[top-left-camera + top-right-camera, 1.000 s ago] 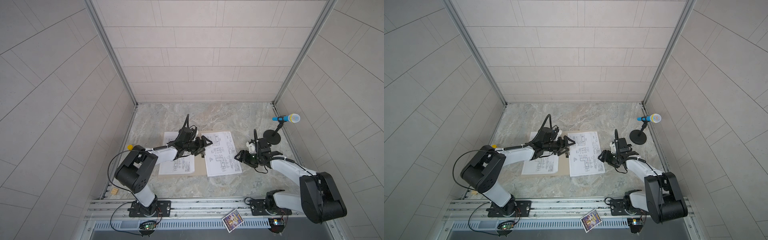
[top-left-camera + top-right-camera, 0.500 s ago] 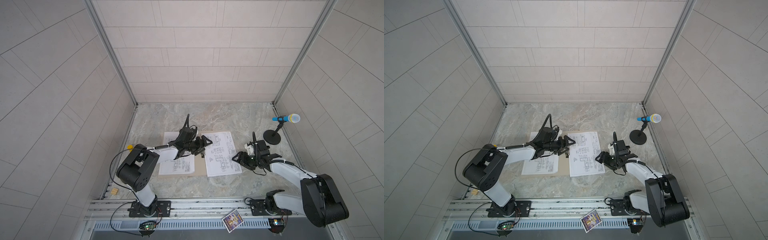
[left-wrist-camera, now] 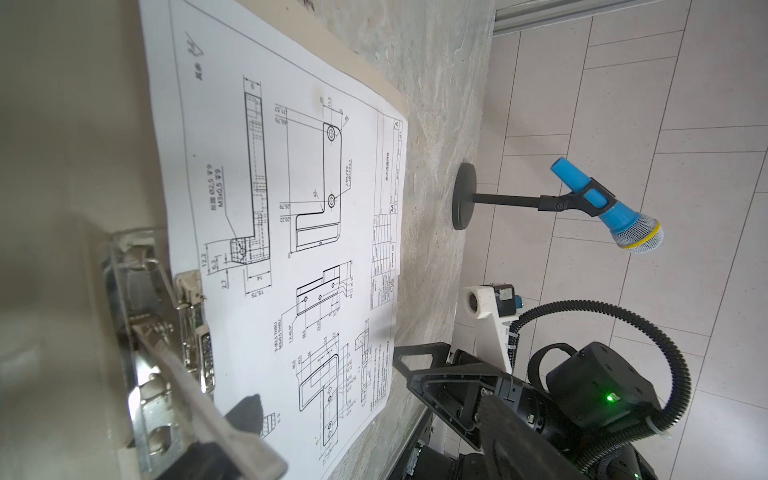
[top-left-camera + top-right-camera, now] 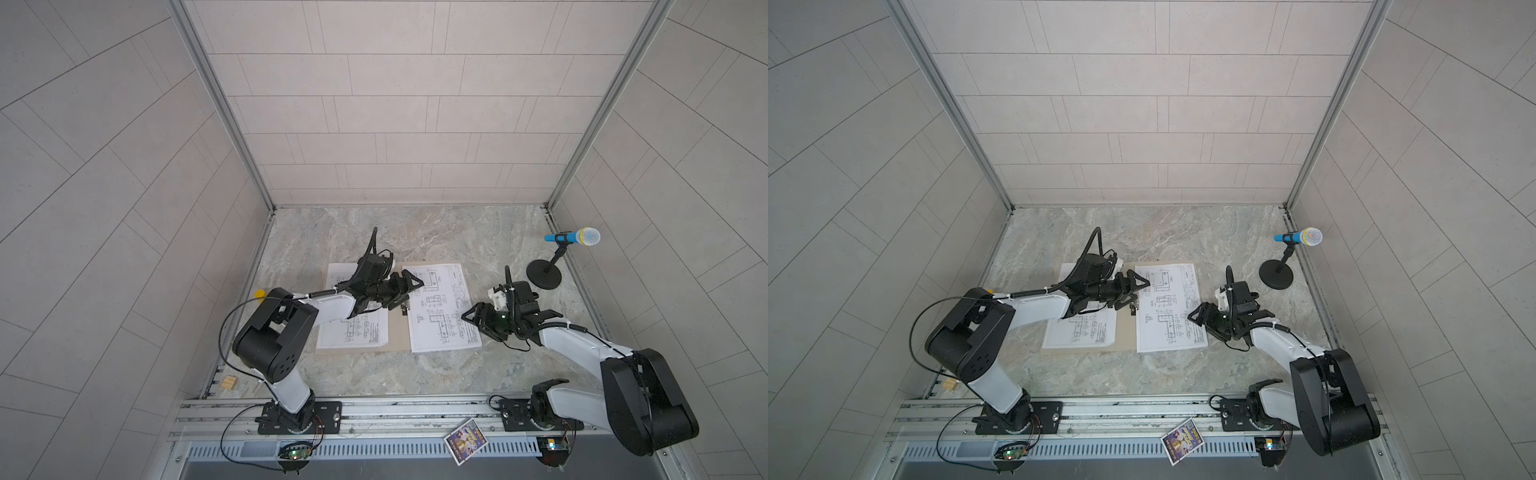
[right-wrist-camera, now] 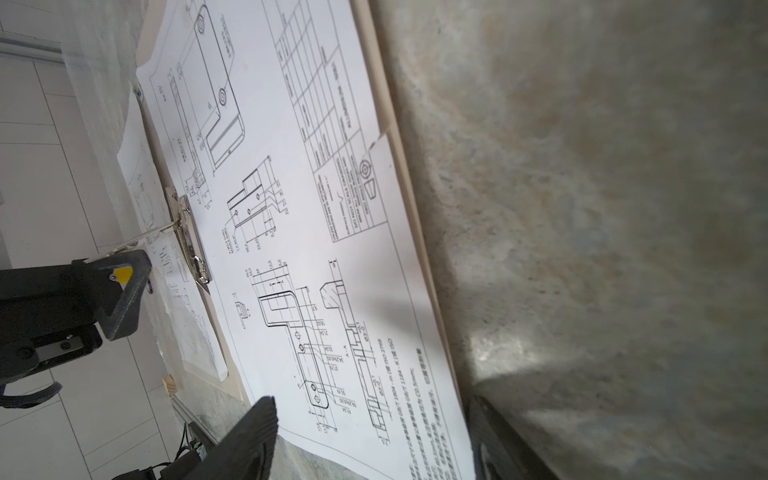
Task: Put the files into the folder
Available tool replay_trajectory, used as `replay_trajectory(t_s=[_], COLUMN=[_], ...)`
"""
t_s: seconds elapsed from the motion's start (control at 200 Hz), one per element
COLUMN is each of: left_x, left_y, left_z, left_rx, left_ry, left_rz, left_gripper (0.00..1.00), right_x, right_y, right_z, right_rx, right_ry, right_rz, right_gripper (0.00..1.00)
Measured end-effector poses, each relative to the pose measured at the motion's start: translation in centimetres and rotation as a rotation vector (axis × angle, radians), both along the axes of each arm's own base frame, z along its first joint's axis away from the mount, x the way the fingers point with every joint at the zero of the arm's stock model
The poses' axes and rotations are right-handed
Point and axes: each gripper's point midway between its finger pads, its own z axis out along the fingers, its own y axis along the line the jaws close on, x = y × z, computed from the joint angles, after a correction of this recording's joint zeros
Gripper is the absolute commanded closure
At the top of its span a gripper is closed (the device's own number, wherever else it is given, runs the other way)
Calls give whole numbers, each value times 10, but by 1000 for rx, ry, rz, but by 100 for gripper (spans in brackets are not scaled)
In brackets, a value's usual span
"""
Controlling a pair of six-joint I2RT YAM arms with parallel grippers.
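The tan folder point(image 4: 397, 334) lies open and flat on the table. A white printed sheet of the files point(image 4: 353, 330) lies on its left half and another point(image 4: 442, 309) on its right half; both show in both top views. The metal clip point(image 3: 195, 332) sits at the spine with its lever raised against one finger of my left gripper point(image 4: 409, 286), which hovers open over the spine. My right gripper point(image 4: 471, 320) is open at the right sheet's outer edge. In the right wrist view that sheet's point(image 5: 332, 249) near corner lies between the fingers point(image 5: 249, 436).
A blue microphone point(image 4: 573, 237) on a black round-based stand point(image 4: 543, 278) is at the back right. A colourful card point(image 4: 465, 444) rests on the front rail. A small wooden block point(image 4: 228, 382) lies at the front left by the wall.
My right gripper has slid a little to the left, up to the right sheet's edge. The left arm, the sheets and the folder have moved very slightly.
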Motion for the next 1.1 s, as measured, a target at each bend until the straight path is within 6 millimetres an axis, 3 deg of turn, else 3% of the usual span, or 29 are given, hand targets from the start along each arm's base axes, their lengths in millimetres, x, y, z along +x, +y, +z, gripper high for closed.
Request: replay_trajectory(t_s=[0.22,0.36,0.515,0.71,0.801,0.961,1.101], left_x=[1,2,3,4,5,9,12], left_y=[1,2,2,3,5,9,11], left_z=[0,0,0,-2,-2,-2,-2], left_rx=[0,0,-2,-1,-1,-1,-3], left_ry=[0,-1,-3,4,3,4,4], left_rz=[2,6,7,10,14,25,33], left_gripper=[13,12,12,12,12,12,13], right_x=[2,-2,-2,-28,-36,-51,-69], right_y=[5,-2,-8,38,47,58,74], right_z=[4,1,20,45,48,43,28], right_rx=[29,-34,-109,-158,-184,-222,-241], right_ry=[-7,13,-40,-194,-234,-283,-285], right_rz=[-3,-1,19,242,286,316,348], right_gripper=[27,26,25,24,24,24,28])
